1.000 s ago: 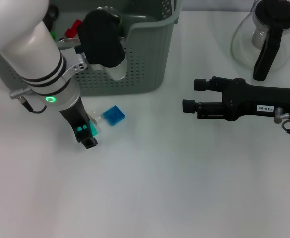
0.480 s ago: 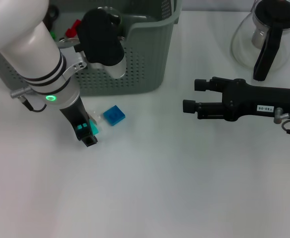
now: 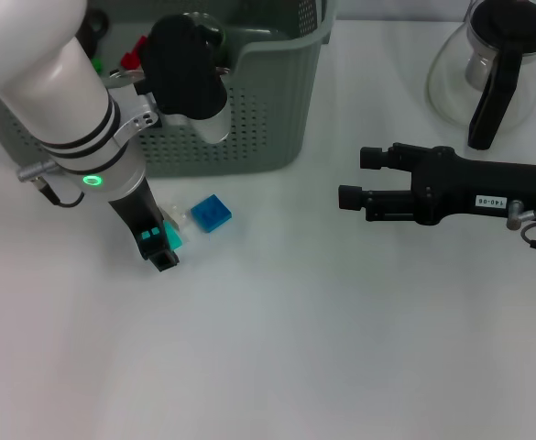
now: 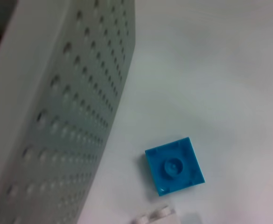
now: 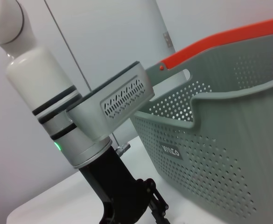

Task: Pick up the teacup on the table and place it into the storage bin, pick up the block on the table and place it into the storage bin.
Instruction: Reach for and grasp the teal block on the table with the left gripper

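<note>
The flat square blue plastic block (image 3: 211, 213) with a single round stud lies on the white desk (image 3: 277, 348), just in front of the front wall of the large grey-green perforated plastic storage bin (image 3: 258, 119), toward the desk's far left. No teacup can be made out on the desk. A small pale, translucent piece (image 3: 178, 217) lies just beside the block, between it and the left gripper (image 3: 160, 249). That gripper points down at the desk beside the block; whether its fingers are spread or closed cannot be told, and the block is not in its grasp.

Risks, as a judgement: the block is thin and lies flat, so a closing grasp may slide it or pinch only an edge and drop it; the pale piece beside it may be caught or pushed along; the bin wall stands near, so a lift could clip the rim.

The right gripper (image 3: 348, 177), fingers parted and empty, hovers over the desk's right side, near a clear glass carafe with a black handle (image 3: 487, 64) at the far right corner.
</note>
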You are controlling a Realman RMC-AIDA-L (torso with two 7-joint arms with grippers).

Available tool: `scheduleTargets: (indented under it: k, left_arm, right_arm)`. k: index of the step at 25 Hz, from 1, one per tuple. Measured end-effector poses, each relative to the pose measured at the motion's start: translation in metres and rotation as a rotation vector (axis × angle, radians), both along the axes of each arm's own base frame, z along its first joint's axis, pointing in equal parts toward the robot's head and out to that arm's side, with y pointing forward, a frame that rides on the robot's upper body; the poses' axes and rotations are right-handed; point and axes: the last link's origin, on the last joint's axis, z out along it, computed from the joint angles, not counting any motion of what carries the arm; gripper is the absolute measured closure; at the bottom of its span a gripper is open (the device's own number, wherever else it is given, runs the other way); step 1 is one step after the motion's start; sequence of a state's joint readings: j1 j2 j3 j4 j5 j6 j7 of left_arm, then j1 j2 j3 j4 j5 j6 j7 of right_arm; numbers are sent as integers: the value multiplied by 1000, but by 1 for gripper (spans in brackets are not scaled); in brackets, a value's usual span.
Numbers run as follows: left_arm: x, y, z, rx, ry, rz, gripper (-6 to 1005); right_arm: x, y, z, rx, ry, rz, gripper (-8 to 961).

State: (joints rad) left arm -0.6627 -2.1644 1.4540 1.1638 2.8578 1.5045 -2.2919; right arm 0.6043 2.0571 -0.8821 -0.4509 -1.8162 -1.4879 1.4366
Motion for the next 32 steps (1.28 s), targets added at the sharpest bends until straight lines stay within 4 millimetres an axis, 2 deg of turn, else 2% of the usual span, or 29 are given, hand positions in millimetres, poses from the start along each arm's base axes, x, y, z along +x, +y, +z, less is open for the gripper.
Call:
scheduleTargets:
  k: [21,29,32]
  left_arm:
    - [-2,-1,-4,2,3,17,380]
    - [-2,0,-4,10,3,24,552]
    - [0,0,-2,13,1,24,553]
  right_arm:
    - [4,-3,0,7,1,-8,13]
    - [5,-3,0,6,2,-8,13]
    - [5,-3,0,6,2,-8,13]
